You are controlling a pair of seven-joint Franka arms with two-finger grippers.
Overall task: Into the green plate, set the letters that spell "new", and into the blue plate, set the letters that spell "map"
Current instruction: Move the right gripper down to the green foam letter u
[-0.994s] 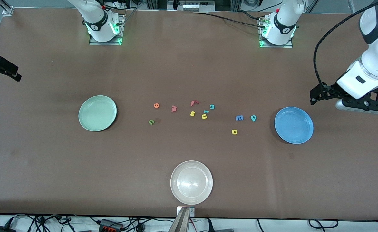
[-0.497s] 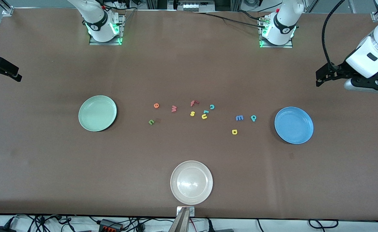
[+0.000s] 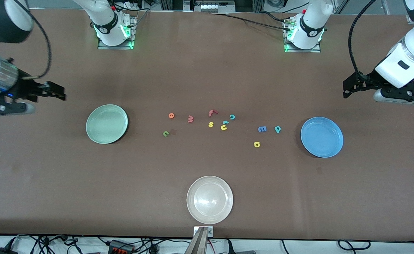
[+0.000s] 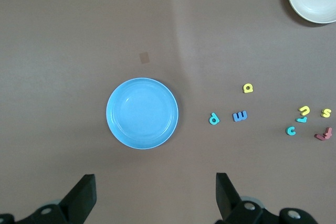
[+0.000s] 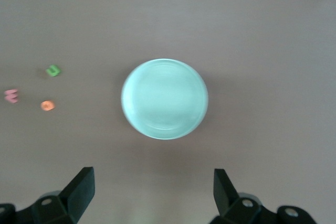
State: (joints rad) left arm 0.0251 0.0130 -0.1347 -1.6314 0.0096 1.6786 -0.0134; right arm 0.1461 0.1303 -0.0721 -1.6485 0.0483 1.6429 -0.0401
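Observation:
The green plate (image 3: 107, 124) lies toward the right arm's end of the table and the blue plate (image 3: 322, 137) toward the left arm's end, both with nothing in them. Between them lie the green "n" (image 3: 165, 133), orange "e" (image 3: 171, 115) and dull-red "w" (image 3: 190, 119). Closer to the blue plate are the blue "m" (image 3: 262, 129), teal "p" (image 3: 277, 129) and yellow "a" (image 3: 256, 144). My left gripper (image 3: 349, 90) hangs open over bare table beside the blue plate (image 4: 142, 113). My right gripper (image 3: 60, 95) hangs open over bare table beside the green plate (image 5: 164, 98). Neither holds anything.
A red "f" (image 3: 212, 113), yellow "s" (image 3: 210, 124), yellow "u" (image 3: 223, 127) and teal "c" (image 3: 232, 116) cluster mid-table. A whitish-beige plate (image 3: 209, 199) sits near the front edge. The arm bases stand along the table's back edge.
My right arm has swung in from the table's end toward the green plate. My left gripper drew back a little from the blue plate. The letters and plates stayed put.

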